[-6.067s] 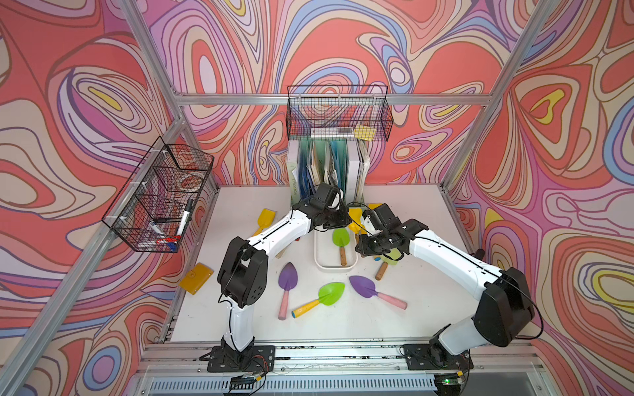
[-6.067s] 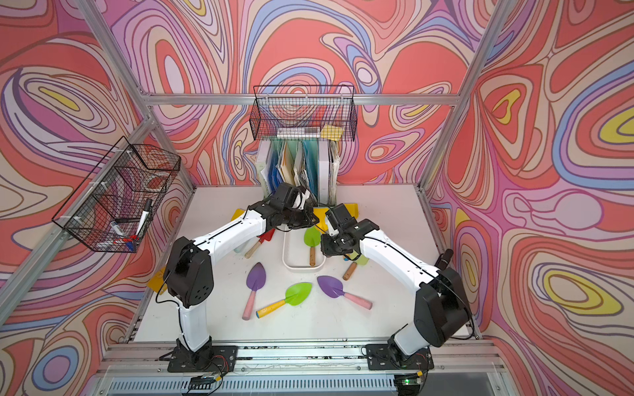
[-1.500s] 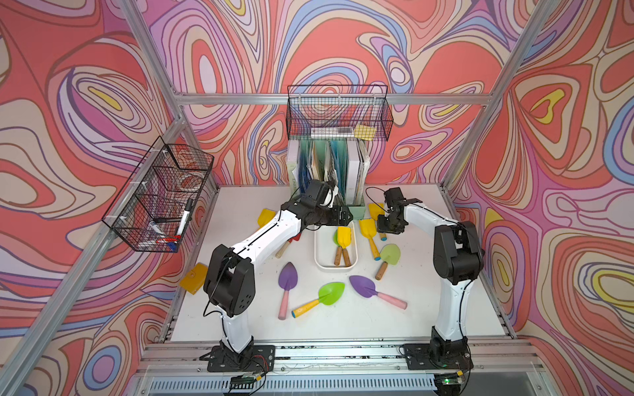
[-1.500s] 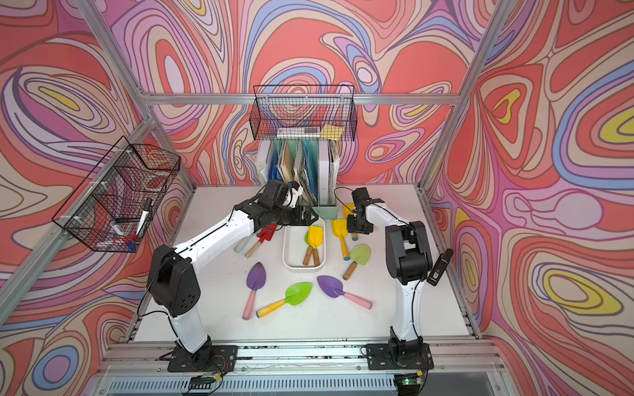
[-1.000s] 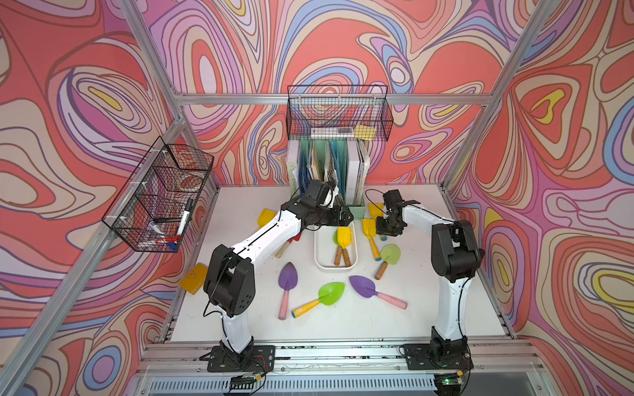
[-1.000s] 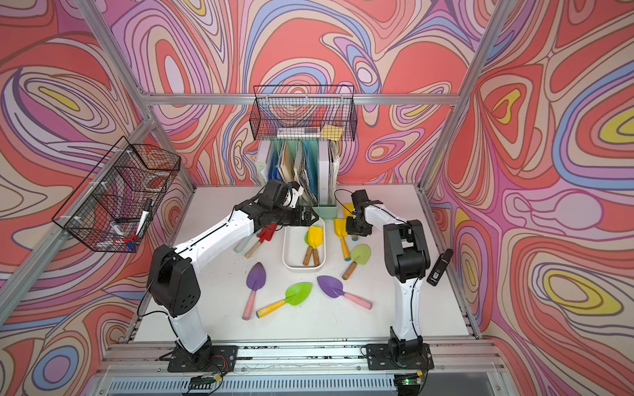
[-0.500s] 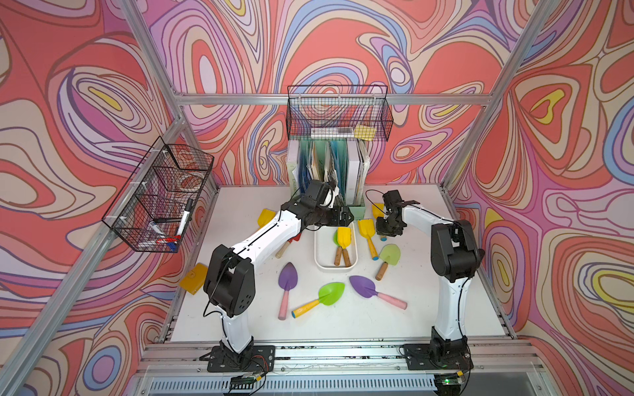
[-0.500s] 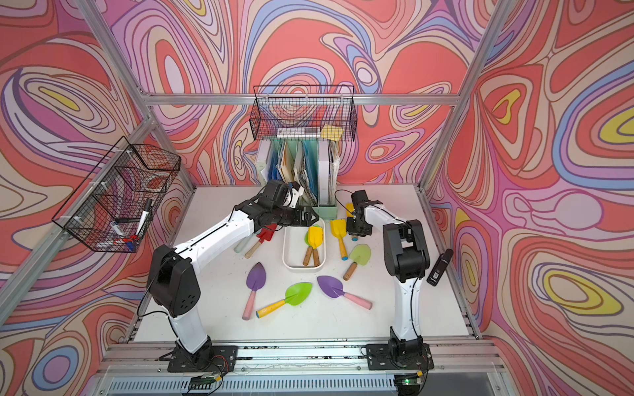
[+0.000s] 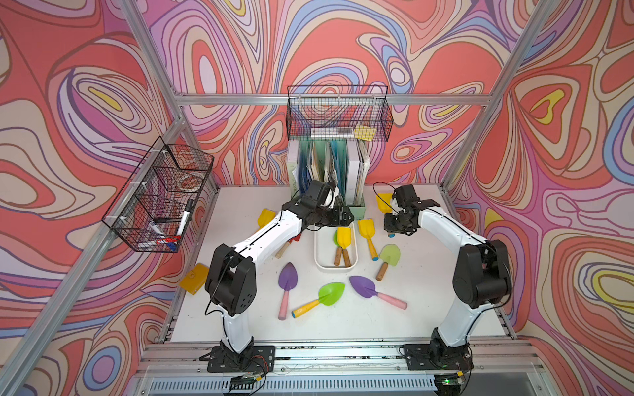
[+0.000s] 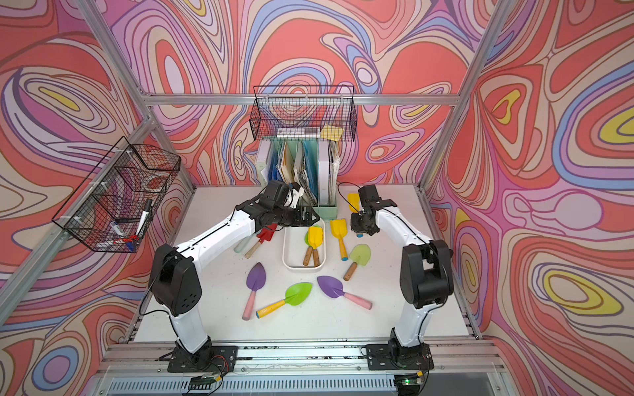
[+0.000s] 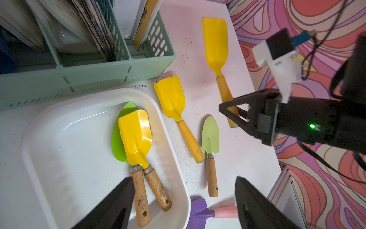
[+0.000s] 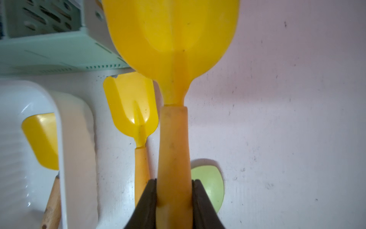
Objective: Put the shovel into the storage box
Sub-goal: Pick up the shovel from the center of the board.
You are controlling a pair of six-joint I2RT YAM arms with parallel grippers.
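From where I stand the white table (image 9: 343, 325) fills the lower middle of both top views, shut in by walls (image 9: 68, 103) of red, pink and purple swirls on a metal frame. At the left edge a black wire basket (image 9: 161, 205) hangs on the frame. At upper centre a second wire basket (image 9: 338, 113) hangs above a mint-green file holder (image 9: 357, 212) packed with folders. Toy shovels lie loose on the table, a purple shovel (image 9: 287, 277) lowest left among them. The left gripper (image 9: 344, 218) hovers at centre over the far end of the storage box (image 9: 336, 269), its jaws spread wide with nothing between them. The storage box sits at centre, its long side running up and down the frame. In it a yellow-bladed trowel (image 11: 136, 134) lies over a green trowel (image 11: 117, 142), wooden handles toward the bottom. Further right, the right gripper (image 12: 174, 190) is clamped narrow on the orange handle of the yellow shovel (image 12: 172, 49), jaws pressed to either side. That shovel is outside the box, to its upper right, just beside the file holder. Its long axis runs up and down the frame, blade toward the back wall. Whether it is clear of the table I cannot tell.
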